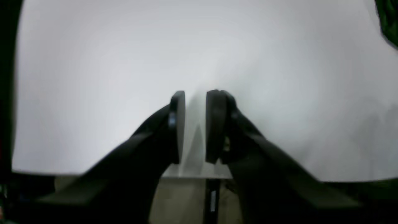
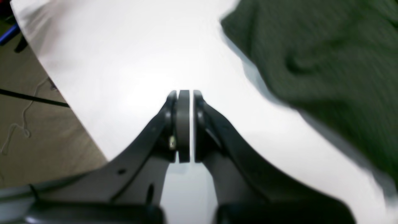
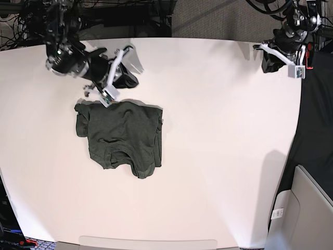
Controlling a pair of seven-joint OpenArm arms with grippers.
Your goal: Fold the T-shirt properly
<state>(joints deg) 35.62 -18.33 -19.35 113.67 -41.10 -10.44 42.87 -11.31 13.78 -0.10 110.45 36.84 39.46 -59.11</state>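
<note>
The dark olive-green T-shirt point(image 3: 122, 138) lies bunched and partly folded on the left half of the white table point(image 3: 223, 135). In the right wrist view it fills the upper right point(image 2: 326, 62). My right gripper point(image 3: 129, 79) hovers just above the shirt's upper edge. Its fingers are pressed nearly together and hold nothing in the right wrist view point(image 2: 185, 92). My left gripper point(image 3: 269, 62) is far off at the table's back right corner. In its own view point(image 1: 195, 93) the jaws stand slightly apart over bare table and are empty.
The table's edge runs close below my left gripper point(image 1: 199, 177), with floor beyond it. In the right wrist view the table edge point(image 2: 71, 102) falls to a floor with cables. A grey panel point(image 3: 307, 208) stands off the table's right side.
</note>
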